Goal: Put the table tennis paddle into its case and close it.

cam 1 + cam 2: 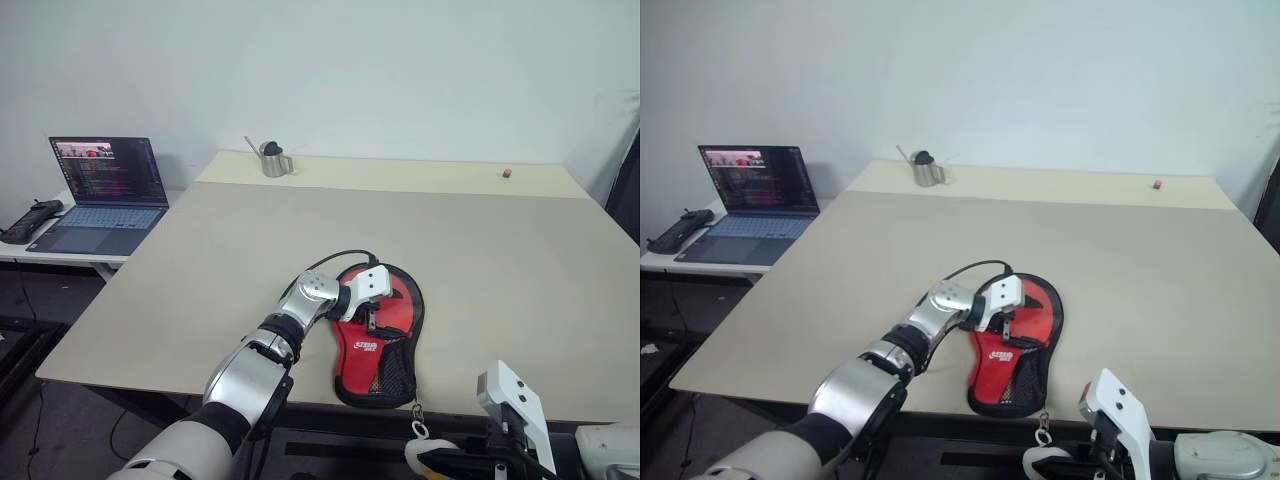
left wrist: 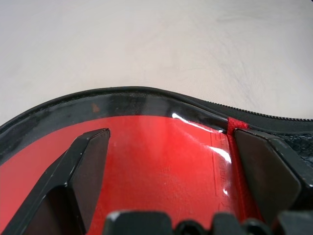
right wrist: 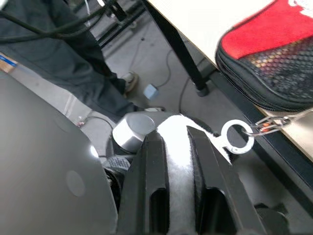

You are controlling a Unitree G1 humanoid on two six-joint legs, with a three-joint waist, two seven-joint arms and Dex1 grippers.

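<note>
The case [image 1: 385, 362], red with a white logo and a black mesh pocket, lies flat near the table's front edge, its narrow end toward me. My left gripper [image 1: 372, 318] rests on its round upper part. It is open, with both fingers [image 2: 90, 161] spread over a glossy red surface [image 2: 161, 161] inside the case's black zip rim [image 2: 127, 98]. That surface looks like the table tennis paddle's face. My right gripper [image 3: 174, 134] hangs below the table edge, shut on a white tab [image 3: 178, 161]. A metal ring [image 3: 237, 136] and short chain link the tab to the case's end [image 3: 274, 58].
The beige table [image 1: 250, 260] stretches far ahead. A metal pitcher [image 1: 272, 160] stands at its back and a small red thing [image 1: 507, 173] at the back right. An open laptop [image 1: 105, 195] sits on a side desk at left. A person's dark trouser legs [image 3: 73, 63] show under the table.
</note>
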